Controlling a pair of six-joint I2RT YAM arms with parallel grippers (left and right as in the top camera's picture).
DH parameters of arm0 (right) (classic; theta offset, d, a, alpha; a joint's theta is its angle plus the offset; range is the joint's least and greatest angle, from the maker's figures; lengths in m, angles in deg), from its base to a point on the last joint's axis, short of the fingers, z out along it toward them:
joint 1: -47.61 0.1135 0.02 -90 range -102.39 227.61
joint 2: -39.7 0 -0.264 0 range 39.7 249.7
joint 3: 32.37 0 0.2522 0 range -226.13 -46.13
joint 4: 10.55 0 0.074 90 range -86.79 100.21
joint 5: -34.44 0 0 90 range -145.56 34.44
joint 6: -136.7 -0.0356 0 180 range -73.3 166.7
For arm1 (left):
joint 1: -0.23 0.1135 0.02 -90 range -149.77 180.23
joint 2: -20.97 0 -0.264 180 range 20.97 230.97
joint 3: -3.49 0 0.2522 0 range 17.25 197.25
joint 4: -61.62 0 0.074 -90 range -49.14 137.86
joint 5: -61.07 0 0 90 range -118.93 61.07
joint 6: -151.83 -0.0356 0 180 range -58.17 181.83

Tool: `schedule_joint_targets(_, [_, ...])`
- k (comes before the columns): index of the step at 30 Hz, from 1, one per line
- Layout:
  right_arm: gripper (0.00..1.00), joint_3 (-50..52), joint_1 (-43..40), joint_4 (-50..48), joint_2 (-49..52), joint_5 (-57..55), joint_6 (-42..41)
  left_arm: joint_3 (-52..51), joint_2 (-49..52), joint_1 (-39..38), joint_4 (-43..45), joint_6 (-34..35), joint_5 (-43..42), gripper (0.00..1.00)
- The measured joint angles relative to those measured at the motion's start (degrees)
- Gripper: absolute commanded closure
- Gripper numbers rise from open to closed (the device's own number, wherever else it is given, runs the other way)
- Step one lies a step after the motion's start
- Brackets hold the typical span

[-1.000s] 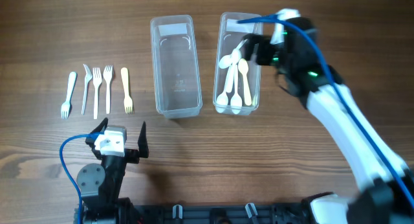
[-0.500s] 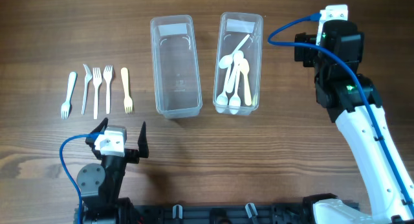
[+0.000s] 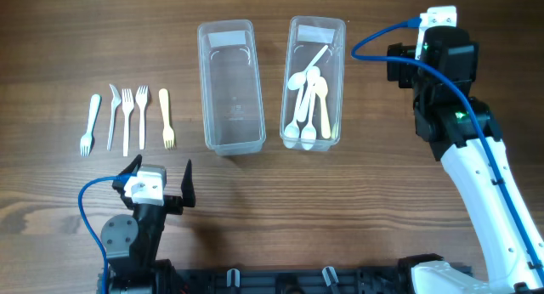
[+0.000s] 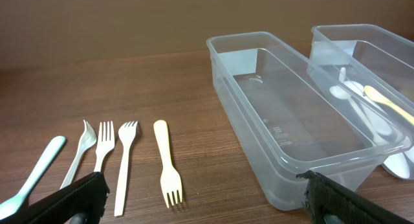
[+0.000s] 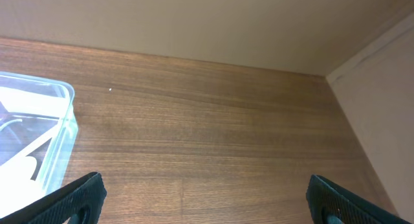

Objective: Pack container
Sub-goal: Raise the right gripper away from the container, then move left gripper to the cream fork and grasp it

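Corner of clear container, contents unclear

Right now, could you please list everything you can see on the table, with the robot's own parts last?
table: one, brown wood, under everything
forks: five, one pale blue, three white, one cream, in a row on the table left of the containers
empty container: one, clear, middle of the table
spoon container: one, clear, right beside the empty one
spoons: several, white plus one cream, piled inside the spoon container; exact count unclear
left gripper: one, black, open and empty, near edge below the forks
right gripper: one, black, open and empty, over bare table right of the spoon container
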Motion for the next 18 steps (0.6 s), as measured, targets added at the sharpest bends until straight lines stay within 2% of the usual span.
schedule_joint_targets(6, [0.0, 0.0, 0.0, 0.0, 0.0, -0.2, 0.2, 0.0, 0.0, 0.0, 0.0, 0.0, -0.4, 0.0])
schedule_joint_targets(12, [0.0, 0.0, 0.0, 0.0, 0.0, -0.2, 0.2, 0.0, 0.0, 0.0, 0.0, 1.4, -5.0, 0.0])
schedule_joint_targets(15, [0.0, 0.0, 0.0, 0.0, 0.0, -0.2, 0.2, 3.6, 0.9, 0.0, -0.5, 6.8, -4.0, 0.0])
schedule_joint_targets(18, [0.0, 0.0, 0.0, 0.0, 0.0, -0.2, 0.2, 13.8, 6.7, 0.0, -0.8, 12.3, -1.7, 0.0])
